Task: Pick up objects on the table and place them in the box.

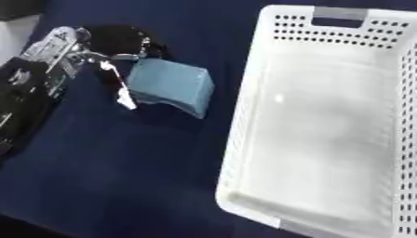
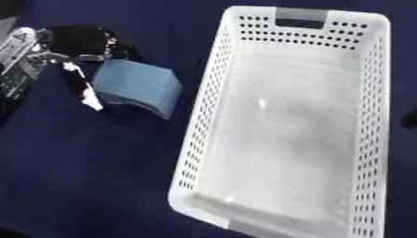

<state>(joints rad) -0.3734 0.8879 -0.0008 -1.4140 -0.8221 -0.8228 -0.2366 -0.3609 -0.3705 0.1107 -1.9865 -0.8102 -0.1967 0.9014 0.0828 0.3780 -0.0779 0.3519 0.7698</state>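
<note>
The blue box-shaped pack point(image 1: 171, 88) lies on the dark table point(image 1: 122, 176) just left of the white basket point(image 1: 244, 116), which holds nothing I can see. My left hand point(image 1: 122, 60) sits at the pack's left edge; I can't tell whether it grips. The pack looks boxy and keeps its shape, so I'd grip it across its sides.

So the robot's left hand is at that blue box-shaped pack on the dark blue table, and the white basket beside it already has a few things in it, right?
Not quite. The white basket holds nothing: the left eye view shows its bare floor from end to end. The rest stands: the left hand is at the blue box-shaped pack, which lies on the dark blue table to the left of the basket.
</note>
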